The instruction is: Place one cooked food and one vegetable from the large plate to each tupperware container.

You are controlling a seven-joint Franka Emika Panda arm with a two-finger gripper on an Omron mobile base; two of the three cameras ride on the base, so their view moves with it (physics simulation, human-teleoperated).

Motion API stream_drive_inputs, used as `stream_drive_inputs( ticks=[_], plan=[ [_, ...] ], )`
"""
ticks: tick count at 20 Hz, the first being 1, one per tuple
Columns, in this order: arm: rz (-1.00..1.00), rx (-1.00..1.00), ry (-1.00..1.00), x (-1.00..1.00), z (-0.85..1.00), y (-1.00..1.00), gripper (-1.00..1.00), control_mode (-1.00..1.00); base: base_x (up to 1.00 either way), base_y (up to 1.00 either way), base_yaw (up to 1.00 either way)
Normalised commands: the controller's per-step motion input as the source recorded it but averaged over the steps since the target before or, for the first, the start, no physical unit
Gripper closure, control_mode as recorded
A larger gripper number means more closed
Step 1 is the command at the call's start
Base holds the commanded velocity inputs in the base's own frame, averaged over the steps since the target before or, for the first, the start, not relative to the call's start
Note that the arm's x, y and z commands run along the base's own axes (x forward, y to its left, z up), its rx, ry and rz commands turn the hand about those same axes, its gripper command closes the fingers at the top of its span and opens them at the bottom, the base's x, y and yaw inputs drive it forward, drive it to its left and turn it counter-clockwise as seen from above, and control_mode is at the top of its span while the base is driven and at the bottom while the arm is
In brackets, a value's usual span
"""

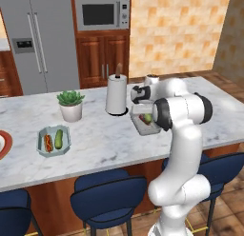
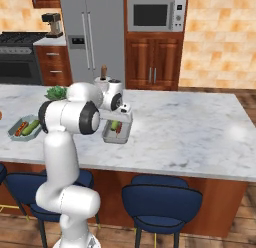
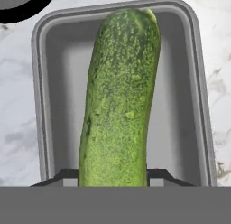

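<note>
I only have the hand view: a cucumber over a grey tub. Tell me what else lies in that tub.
Observer: In the left base view, a small reddish sausage lies in the grey tub, beside the cucumber.
Operator: Report the other tub.
Observer: The teal tub, further left on the counter, holds a sausage in a bun and a second cucumber.
Operator: Now the plate.
Observer: The large plate sits at the left edge, cut off by the frame. I cannot tell what is on it.
</note>
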Motion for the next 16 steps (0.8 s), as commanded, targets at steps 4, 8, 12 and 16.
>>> stream_drive_inputs(
  ticks=[4, 8, 12, 16],
  plan=[
    [0.01, -0.08, -0.06, 0.44, -0.35, 0.16, 1.00, -1.00, 0.00, 0.00, 0.00],
    [0.00, -0.09, 0.00, 0.00, -0.01, 0.33, 1.00, -1.00, 0.00, 0.00, 0.00],
    [0.00, -0.02, -0.03, -0.02, -0.02, 0.05, 1.00, -1.00, 0.00, 0.00, 0.00],
    [0.00, 0.00, -0.05, -0.20, -0.01, 0.00, 1.00, -1.00, 0.00, 0.00, 0.00]
  ],
)
